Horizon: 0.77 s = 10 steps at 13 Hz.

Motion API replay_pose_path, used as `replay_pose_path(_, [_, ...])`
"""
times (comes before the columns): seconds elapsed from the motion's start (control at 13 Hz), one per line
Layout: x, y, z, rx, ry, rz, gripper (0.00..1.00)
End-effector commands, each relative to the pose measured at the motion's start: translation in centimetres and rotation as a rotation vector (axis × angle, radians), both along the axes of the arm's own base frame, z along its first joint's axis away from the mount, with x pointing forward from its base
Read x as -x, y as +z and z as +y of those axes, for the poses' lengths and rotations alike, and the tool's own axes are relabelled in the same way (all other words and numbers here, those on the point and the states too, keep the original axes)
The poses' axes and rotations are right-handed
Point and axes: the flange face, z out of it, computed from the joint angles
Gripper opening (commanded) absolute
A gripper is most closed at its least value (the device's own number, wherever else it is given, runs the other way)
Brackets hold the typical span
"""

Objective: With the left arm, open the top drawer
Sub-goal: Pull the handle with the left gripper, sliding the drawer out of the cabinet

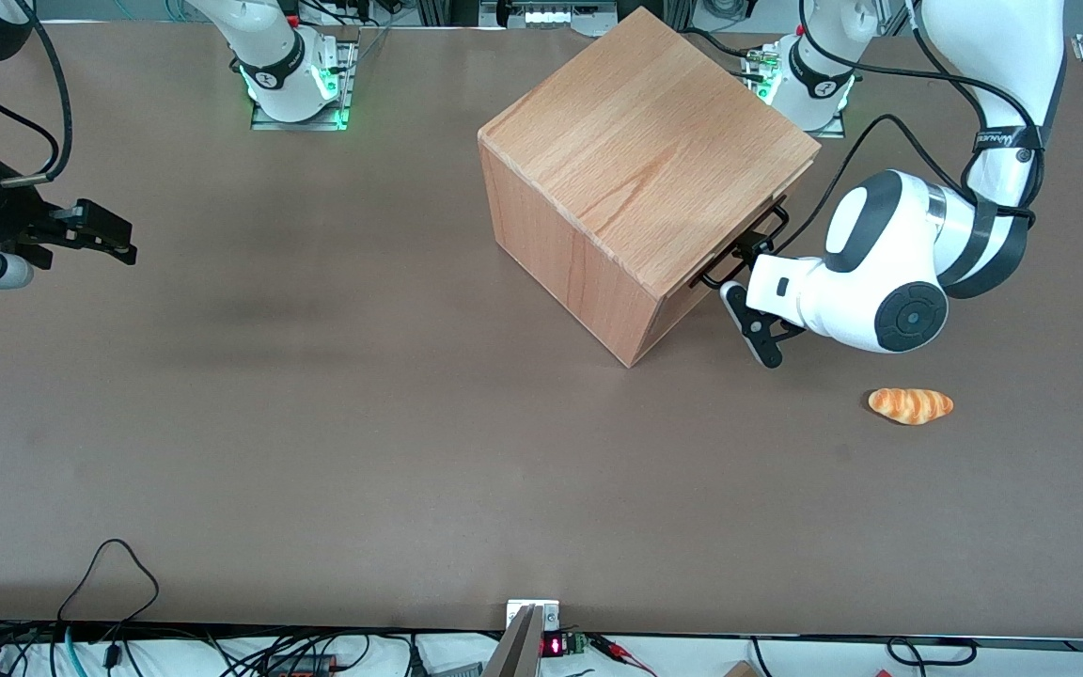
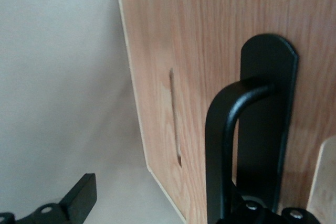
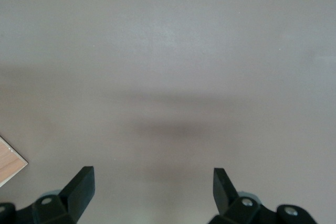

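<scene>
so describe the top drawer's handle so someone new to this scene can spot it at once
Start from the large cube-like beech box in the middle of the brown table. On its front panel facing the white left arm sits the thin black wire bar handle of the top drawer, just under the lid edge. The black gripper is at it; it is the only dark bar on pale wood.

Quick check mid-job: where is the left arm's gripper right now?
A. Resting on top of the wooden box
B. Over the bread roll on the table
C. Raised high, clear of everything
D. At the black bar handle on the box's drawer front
D: in the front view the gripper sits at the handle of the top drawer, and the wrist view shows the handle close up beside one finger.
</scene>
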Motion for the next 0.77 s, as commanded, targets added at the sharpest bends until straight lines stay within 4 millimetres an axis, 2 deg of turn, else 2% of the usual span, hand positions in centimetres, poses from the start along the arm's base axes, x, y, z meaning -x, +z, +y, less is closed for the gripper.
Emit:
replay_pose_path(0.0, [-1.4, -0.2, 1.2, -0.005, -0.003, -0.055, 1.00])
replay_pose_path(0.46, [-3.0, 0.1, 4.0, -0.039, 0.024, -0.128, 1.00])
replay_pose_path(0.69, [-4.5, 0.5, 5.5, -0.037, 0.050, -0.161, 1.00])
